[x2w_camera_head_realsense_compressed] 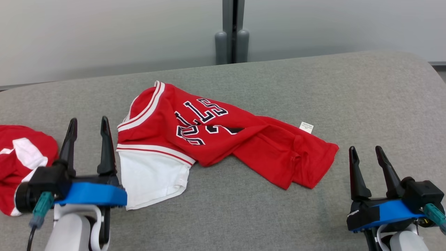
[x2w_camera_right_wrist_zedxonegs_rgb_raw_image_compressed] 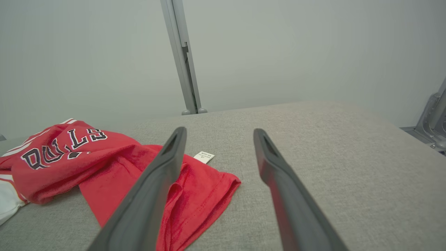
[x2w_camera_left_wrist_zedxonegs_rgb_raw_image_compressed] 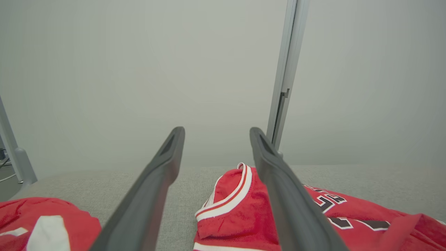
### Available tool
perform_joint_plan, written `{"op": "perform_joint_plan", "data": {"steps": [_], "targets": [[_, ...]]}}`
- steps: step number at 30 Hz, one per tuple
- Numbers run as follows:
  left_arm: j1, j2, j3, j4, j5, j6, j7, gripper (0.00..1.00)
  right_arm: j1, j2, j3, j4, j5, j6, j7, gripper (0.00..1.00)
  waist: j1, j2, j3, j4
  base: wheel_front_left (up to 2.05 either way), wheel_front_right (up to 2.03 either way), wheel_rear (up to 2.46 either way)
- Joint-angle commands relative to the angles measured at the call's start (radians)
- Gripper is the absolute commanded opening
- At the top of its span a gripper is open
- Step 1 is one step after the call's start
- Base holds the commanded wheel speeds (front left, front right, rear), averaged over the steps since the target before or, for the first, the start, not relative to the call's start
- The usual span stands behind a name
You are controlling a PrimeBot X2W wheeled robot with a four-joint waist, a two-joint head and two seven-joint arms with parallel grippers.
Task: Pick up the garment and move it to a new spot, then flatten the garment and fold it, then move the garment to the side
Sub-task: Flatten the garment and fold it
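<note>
red jersey (x2w_camera_head_realsense_compressed: 223, 139) crumpled on grey table (x2w_camera_head_realsense_compressed: 313, 87)
left gripper (x2w_camera_head_realsense_compressed: 89, 119) 8 o'clock, right gripper (x2w_camera_head_realsense_compressed: 366, 147) 4 o'clock, both spread.

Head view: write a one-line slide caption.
Crumpled red jersey on the grey table, between the open left gripper and open right gripper.

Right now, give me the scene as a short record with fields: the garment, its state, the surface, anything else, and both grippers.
garment: red basketball jersey with white trim and black lettering
state: crumpled, unfolded; small white label by its far edge
surface: grey fabric-covered table
other item: bunched red-and-white cloth at the robot's left
left gripper: fingers open, empty, near the jersey's white-trimmed end
right gripper: fingers open, empty, apart from the jersey's hem
</note>
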Motion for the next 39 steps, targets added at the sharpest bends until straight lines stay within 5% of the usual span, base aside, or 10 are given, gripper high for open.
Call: {"op": "perform_joint_plan", "data": {"steps": [1, 17, 39], "targets": [[0.04, -0.016, 0.025, -0.028, 0.02, -0.007, -0.003, 1.0, 0.011, -0.001, 0.001, 0.003, -0.006, 0.0, -0.003, 1.0, 0.0, 0.0, -0.005, 0.01, 0.0, 0.0, 0.0], [0.226, -0.124, 0.131, -0.113, 0.138, -0.043, -0.003, 1.0, 0.036, -0.001, 0.007, 0.034, -0.021, 0.0, -0.003, 1.0, 0.0, 0.0, -0.039, 0.082, 0.0, 0.0, 0.0], [0.202, -0.152, 0.126, -0.092, 0.15, -0.072, -0.003, 1.0, -0.082, -0.002, 0.075, 0.187, -0.097, 0.0, 0.076, 1.0, 0.0, 0.0, -0.013, 0.146, 0.0, 0.0, 0.0]]}}
